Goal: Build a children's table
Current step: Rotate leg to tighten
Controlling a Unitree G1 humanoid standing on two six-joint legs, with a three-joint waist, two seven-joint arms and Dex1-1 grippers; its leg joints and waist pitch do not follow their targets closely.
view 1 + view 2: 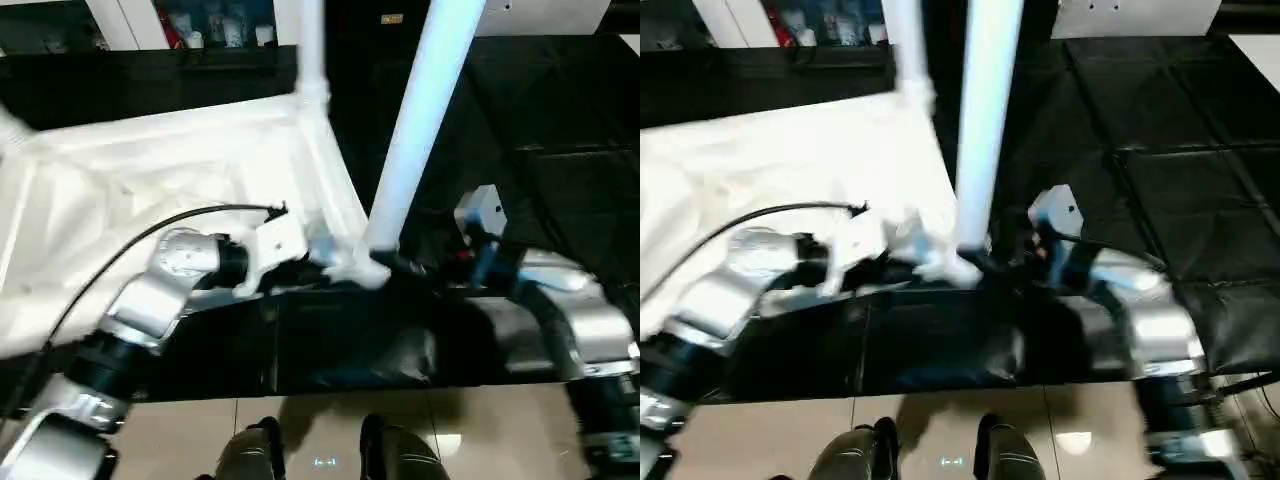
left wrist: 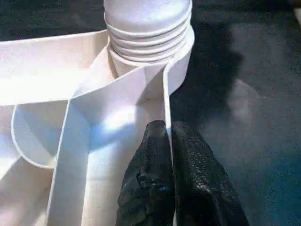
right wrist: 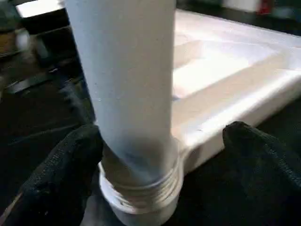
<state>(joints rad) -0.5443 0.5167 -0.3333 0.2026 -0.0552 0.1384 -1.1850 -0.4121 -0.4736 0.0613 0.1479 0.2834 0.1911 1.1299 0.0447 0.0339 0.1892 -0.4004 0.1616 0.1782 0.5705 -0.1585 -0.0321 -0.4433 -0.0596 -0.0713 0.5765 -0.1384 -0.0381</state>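
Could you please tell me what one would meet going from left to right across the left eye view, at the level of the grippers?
Left forearm → left gripper, shut on the rim of the upturned table top → white leg standing in the corner socket → right gripper, open around the leg's base → right forearm.

On the black mat sits 1 white tabletop (image 1: 150, 170), underside up, with 3 legs standing in its corner sockets, the near right leg (image 1: 420, 120) and the far right leg (image 1: 312, 50) (both run past the frame's upper edge) and the far left leg (cut by the left edge), and 2 grippers, left gripper (image 2: 169, 141) and right gripper (image 3: 162, 150).
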